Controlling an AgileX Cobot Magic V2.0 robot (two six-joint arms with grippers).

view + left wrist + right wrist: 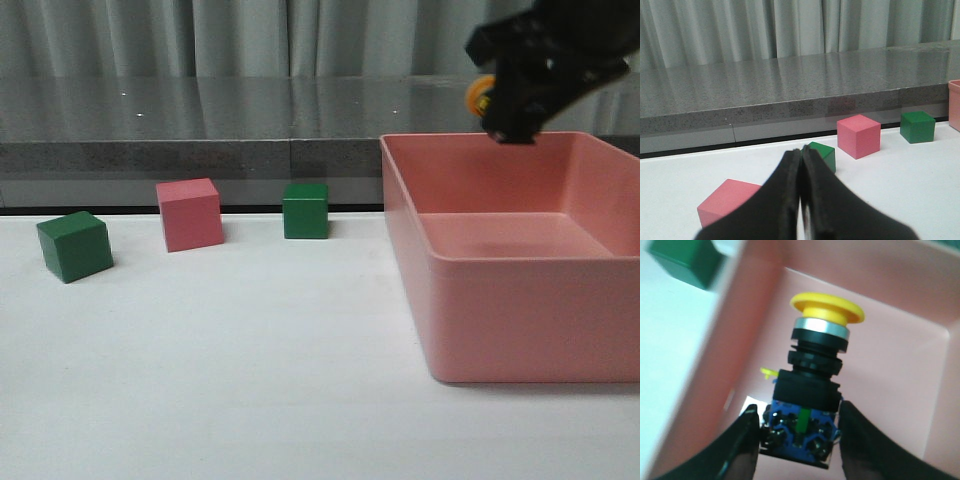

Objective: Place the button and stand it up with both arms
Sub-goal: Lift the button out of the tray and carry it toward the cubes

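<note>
Yellow marked the mushroom cap of the button (810,385), which I held in my right gripper (799,440), the two black fingers (745,440) pressed against either side of its blue contact block base. Above that base sat the black collar and a silver ring just under the cap, and a thin green strip ran down the middle of the block. I carried the button in the air above the pink bin (520,300), over its far left part, with the cap pointing away from my wrist; in the front view only a sliver of the yellow-orange cap (479,93) showed at the left edge of my right gripper (520,100), above the bin's back rim and not touching it. The bin stood on the right side of the white table (250,380). Well apart from it to the left, three cubes sat in a loose row near the table's back edge: a green cube (305,210) nearest the bin, a pink cube (189,214) next, and another green cube (74,246) farthest left and turned at an angle. My left gripper (801,200) had its fingers pressed together with nothing between them, well above the table near those cubes. One more pink cube (727,202) lay lower down beside it.
</note>
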